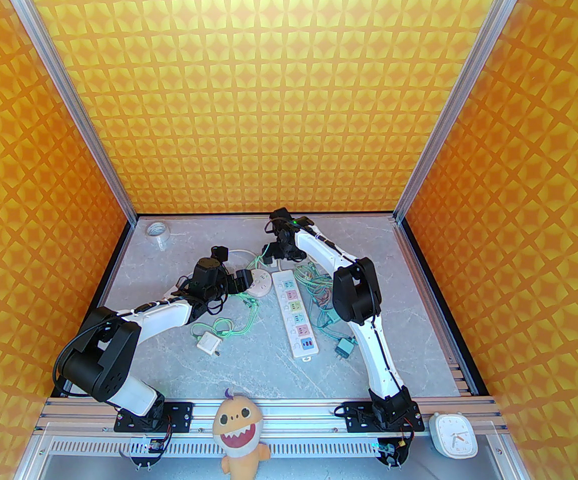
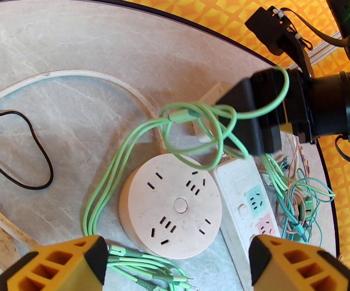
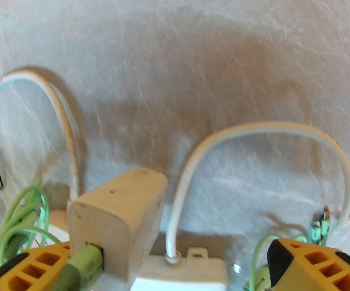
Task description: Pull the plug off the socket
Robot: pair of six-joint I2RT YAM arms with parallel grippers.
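Right tool [image 3: 171, 250] spread around plug [image 3: 117, 217]; socket's [image 1: 296, 318] long axis runs near-to-far.

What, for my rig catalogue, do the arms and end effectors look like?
The left arm and right arm have white shells, black joints, black cables. The left end effector and right end effector have orange cut-out fingers with black pads.

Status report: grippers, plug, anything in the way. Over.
Left gripper open by round outlet; right gripper open around plug, not gripping. Plug looks clear of the socket. Green cables tangled alongside.
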